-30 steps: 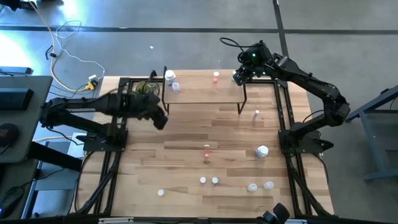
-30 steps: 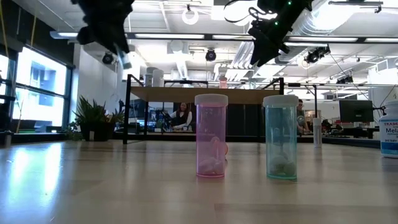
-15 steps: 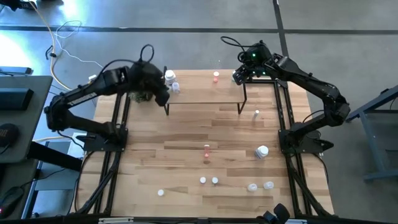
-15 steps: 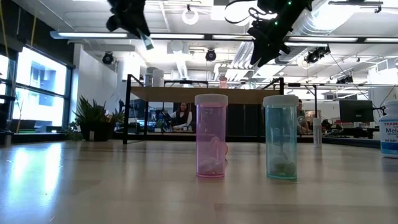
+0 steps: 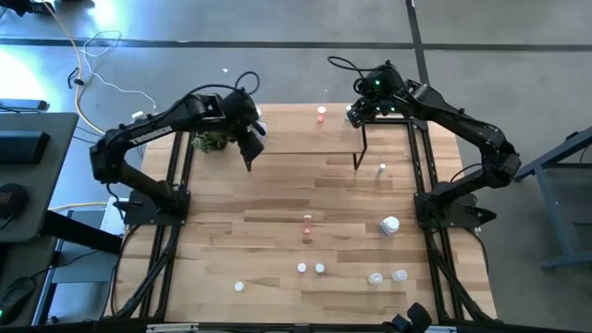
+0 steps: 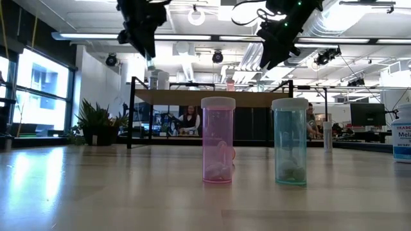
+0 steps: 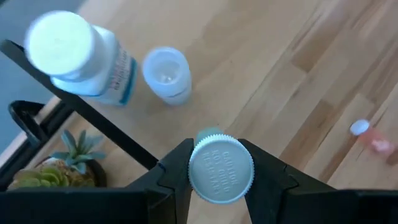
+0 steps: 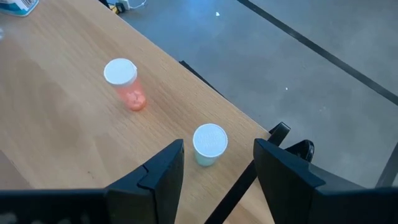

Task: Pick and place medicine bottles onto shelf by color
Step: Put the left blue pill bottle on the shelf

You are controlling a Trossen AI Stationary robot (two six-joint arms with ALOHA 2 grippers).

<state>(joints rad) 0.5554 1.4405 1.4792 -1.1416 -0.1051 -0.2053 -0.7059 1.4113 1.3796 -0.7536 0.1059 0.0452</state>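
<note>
Left tool (image 7: 221,177) pinches a small white-capped bottle (image 7: 220,169) at its sides above the shelf (image 5: 296,139) near two white bottles; looks light, rigid, slick; right tool (image 8: 217,165) spread.

"Mel" on white bottle (image 6: 402,142)
</note>
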